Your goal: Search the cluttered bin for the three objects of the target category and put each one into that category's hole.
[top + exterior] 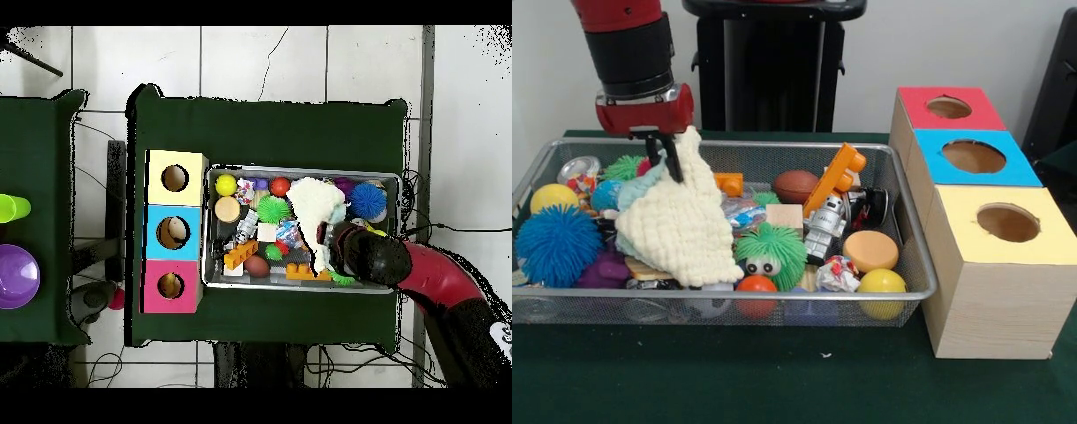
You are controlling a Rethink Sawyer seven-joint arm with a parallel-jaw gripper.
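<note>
Worktop [777, 371]: a dark green cloth covers it; its bare near strip lies at 6 o'clock in the front view, with the bin and boxes beyond.
Bin [733, 305]: a wire mesh tray full of toys. Along its near wall sit a yellow ball [881, 283], an orange ball [756, 284] and a green fuzzy toy with eyes [770, 249].
Blue spiky ball [558, 245]: at the bin's 9 o'clock side, clear of the cloth.
Knitted cloth [684, 221]: cream coloured and held by its top corner. It hangs from that corner with its long axis running down toward 5 o'clock, and its lower edge drapes on the toys beneath.
End effector [664, 148]: its dark fingers are pinched on the top corner of the knitted cloth, so the cloth lies straight below it, at 6 o'clock.
Boxes: three wooden boxes stand in a row just beside the bin at 3 o'clock from the end effector: yellow hole [1008, 223] nearest, blue hole [973, 156] in the middle, red hole [948, 108] farthest.
Key relation: in my judgement the cloth must travel across the whole bin toward 3 o'clock to reach any hole; which hole suits it I cannot tell.
Farther toys: a small robot figure [824, 227], an orange toy building block and a brown football [795, 185] lie mid-bin.
Writing: no readable labels or brands.
</note>
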